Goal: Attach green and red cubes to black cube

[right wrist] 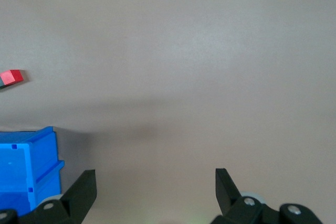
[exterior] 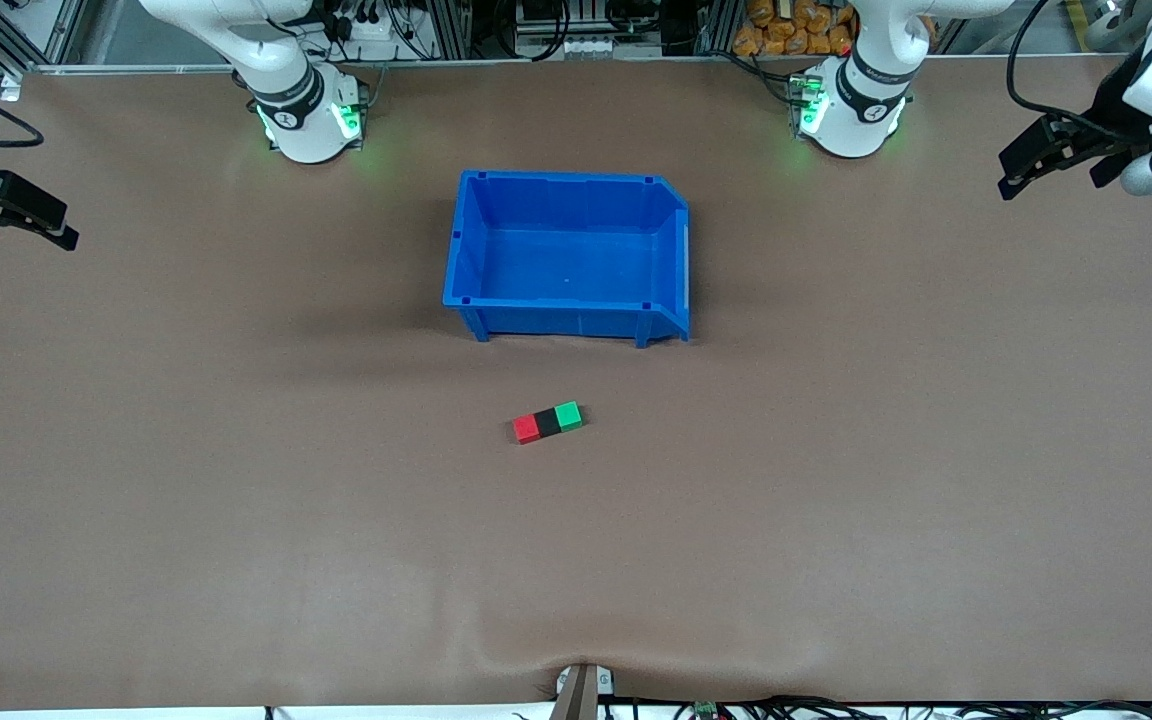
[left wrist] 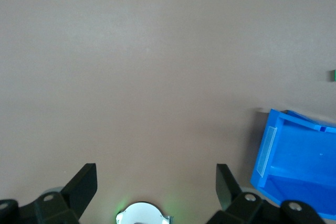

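Front view: red cube (exterior: 526, 429), black cube (exterior: 547, 422) and green cube (exterior: 568, 415) lie touching in 1 row, black in the middle, nearer the camera than the blue bin (exterior: 466, 260). Joining looks done.

Left wrist view: left gripper (left wrist: 156, 181) over bare table, jaws apart, empty, waiting.

Right wrist view: right gripper (right wrist: 155, 183) likewise spread, empty. Next call: probably none.

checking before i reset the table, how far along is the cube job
It looks done: the red cube, black cube and green cube sit joined in one row on the table, nearer the front camera than the blue bin. Nothing is in hand: the left hand and right hand wait open at the table's ends. Nothing appears left.
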